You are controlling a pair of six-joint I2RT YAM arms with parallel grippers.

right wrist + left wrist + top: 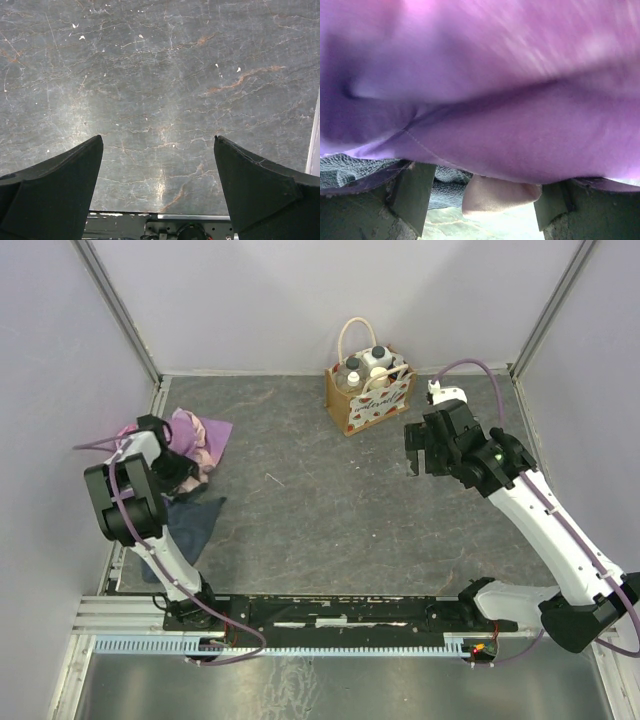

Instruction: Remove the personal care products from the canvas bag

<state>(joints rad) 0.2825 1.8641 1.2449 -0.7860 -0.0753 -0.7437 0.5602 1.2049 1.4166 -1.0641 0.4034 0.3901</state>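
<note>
Right pincer (159,139) hangs spread above the table (160,70), right of the canvas bag (372,405) at far centre; left pincer (480,175), spread, noses the pink-purple garment (485,100); bottles (366,366) inside seem light, rigid, slick; I'd pinch below a cap (378,351).

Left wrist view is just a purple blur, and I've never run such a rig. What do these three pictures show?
Two robot arms are bolted at the near edge of the table, each ending in a two-finger pincer. The top picture looks down from above and behind them; the other two come from wrist cameras. The left pincer is open, pressed against the pink-purple garment, which fills its view; a grey-blue cloth lies beside it. The right pincer is open and empty above bare table. The canvas bag stands at the far edge with the bottles inside. Nothing is held.
</note>
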